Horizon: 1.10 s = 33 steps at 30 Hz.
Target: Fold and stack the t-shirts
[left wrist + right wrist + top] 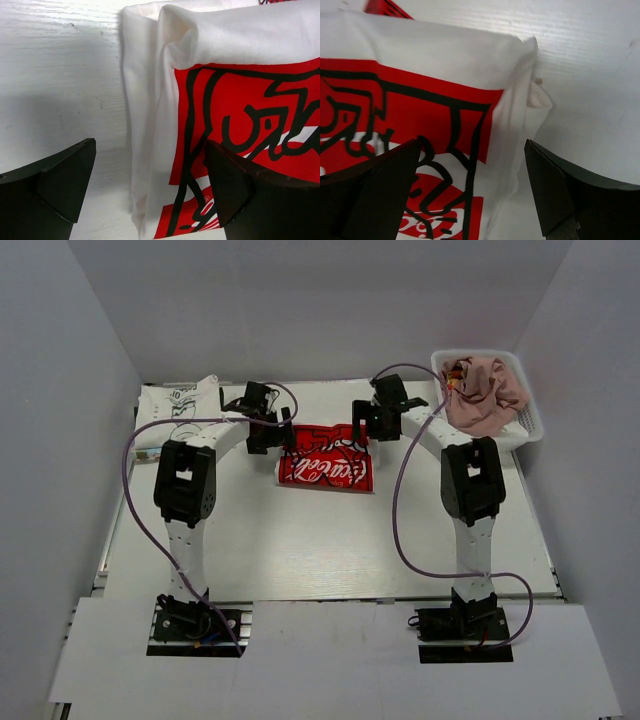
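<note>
I count three tees, one basket and my two grippers. The red-print tee lies folded on the table between my two hands. My left gripper sits at its left edge and my right gripper at its right edge. Both are spread wide and grip nothing. In the left wrist view my left gripper straddles the tee's bunched left hem: one finger is over bare table, the other over the red print. In the right wrist view my right gripper straddles the opposite hem in the same way. One finger is over the print of the tee, the other over the table. I cannot tell whether any fingertip touches the cloth. The white tee with a black drawing lies out beyond my left hand, apart from it, at the table's far left corner. The pink tee is heaped in the basket just outside my right hand, lying inside its rim.
</note>
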Each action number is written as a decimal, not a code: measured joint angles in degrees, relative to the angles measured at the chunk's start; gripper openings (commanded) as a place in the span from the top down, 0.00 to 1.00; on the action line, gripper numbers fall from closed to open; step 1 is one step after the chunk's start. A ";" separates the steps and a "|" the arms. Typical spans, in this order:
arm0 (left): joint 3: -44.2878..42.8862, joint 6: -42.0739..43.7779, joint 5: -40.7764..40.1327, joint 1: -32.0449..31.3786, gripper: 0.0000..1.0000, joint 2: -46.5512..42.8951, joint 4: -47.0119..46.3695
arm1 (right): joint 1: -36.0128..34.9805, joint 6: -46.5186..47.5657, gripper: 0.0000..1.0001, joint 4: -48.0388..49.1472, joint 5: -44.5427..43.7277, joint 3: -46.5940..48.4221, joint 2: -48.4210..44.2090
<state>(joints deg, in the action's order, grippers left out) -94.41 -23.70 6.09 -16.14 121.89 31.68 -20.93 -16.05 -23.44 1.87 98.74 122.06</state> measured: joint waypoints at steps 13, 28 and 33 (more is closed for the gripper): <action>1.09 2.29 7.08 -0.11 0.14 2.47 -4.46 | 2.64 -6.60 0.81 4.90 2.38 -12.13 -0.66; 3.19 3.23 21.14 -0.09 1.00 5.73 -13.49 | 6.19 -5.60 0.67 13.38 15.89 -17.49 -1.49; -0.61 6.56 15.82 -0.52 1.00 5.73 -8.26 | 5.90 -3.26 0.10 14.40 17.25 -19.41 -4.35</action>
<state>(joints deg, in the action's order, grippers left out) -95.02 -17.15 21.91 -16.67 127.61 23.42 -15.03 -19.31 -9.04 19.11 79.33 117.71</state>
